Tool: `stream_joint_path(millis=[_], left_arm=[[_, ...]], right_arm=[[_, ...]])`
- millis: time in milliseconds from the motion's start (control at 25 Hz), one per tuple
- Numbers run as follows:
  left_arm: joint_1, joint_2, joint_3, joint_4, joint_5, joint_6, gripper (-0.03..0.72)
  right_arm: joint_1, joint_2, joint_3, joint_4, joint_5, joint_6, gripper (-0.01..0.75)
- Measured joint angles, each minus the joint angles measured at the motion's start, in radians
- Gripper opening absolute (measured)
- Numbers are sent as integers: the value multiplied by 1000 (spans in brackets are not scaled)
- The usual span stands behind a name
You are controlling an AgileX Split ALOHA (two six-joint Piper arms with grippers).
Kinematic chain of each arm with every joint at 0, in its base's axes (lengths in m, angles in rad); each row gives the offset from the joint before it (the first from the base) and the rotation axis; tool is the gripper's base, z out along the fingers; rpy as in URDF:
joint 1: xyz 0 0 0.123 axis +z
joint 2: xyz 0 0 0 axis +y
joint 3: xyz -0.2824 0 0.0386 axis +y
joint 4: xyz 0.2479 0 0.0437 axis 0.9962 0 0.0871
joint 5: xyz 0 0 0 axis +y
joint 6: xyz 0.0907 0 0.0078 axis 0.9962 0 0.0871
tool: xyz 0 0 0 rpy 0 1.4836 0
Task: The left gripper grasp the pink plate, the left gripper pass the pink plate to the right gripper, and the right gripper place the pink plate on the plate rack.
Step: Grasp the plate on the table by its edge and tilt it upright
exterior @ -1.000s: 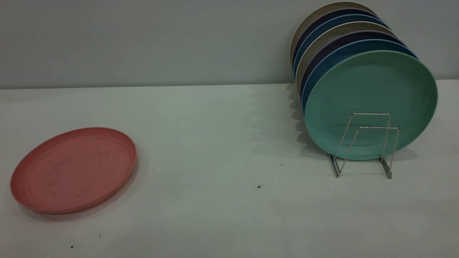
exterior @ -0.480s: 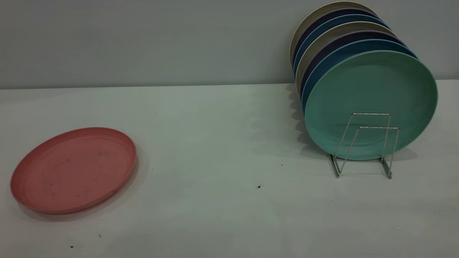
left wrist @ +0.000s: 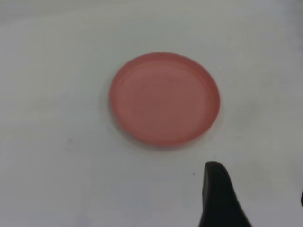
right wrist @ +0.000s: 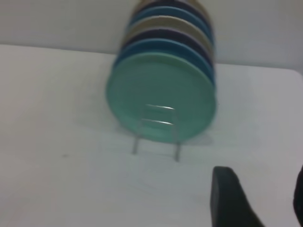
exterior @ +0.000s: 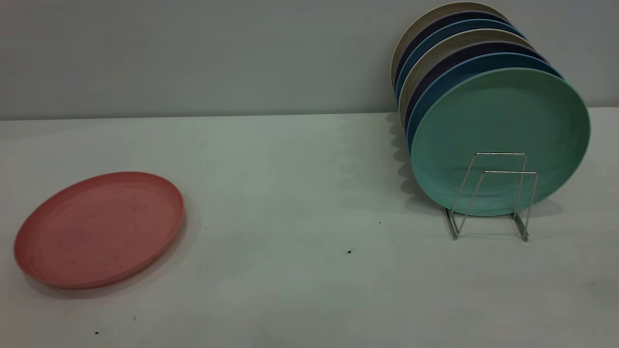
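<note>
A pale table (exterior: 290, 193) stands before a plain grey wall, and no arm shows in the outside view. The pink plate (exterior: 99, 229) lies flat at the near left of the table, well apart from the plate rack (exterior: 493, 195) at the right, where a green plate (exterior: 500, 140) leans in front of a row of other plates (exterior: 449, 43). The two front loops of the rack are free. Only the wrist views show the grippers. The left gripper (left wrist: 258, 198) hangs above the table with the pink plate (left wrist: 164, 98) ahead of its fingers (left wrist: 218, 196), not touching; the fingers stand wide apart. The right gripper (right wrist: 258, 198) looks toward the rack (right wrist: 158, 130), also with fingers (right wrist: 232, 198) apart, holding nothing. The left arm is clearly nearer to the plate, so I think its first work is to go forward and down to the near rim. The plate is round, so any side of the rim serves.
</note>
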Motion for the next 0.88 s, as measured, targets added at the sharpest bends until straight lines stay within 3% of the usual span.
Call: stream_joint_path(millis=[440,880], left_arm=[[0,383,1,-167,-327,7,444],[0,635,1,-263,-458,6,444]], right_arm=[[0,398,0,231,-133,-285,386],[0,650,-142,444,-143,-494,425]])
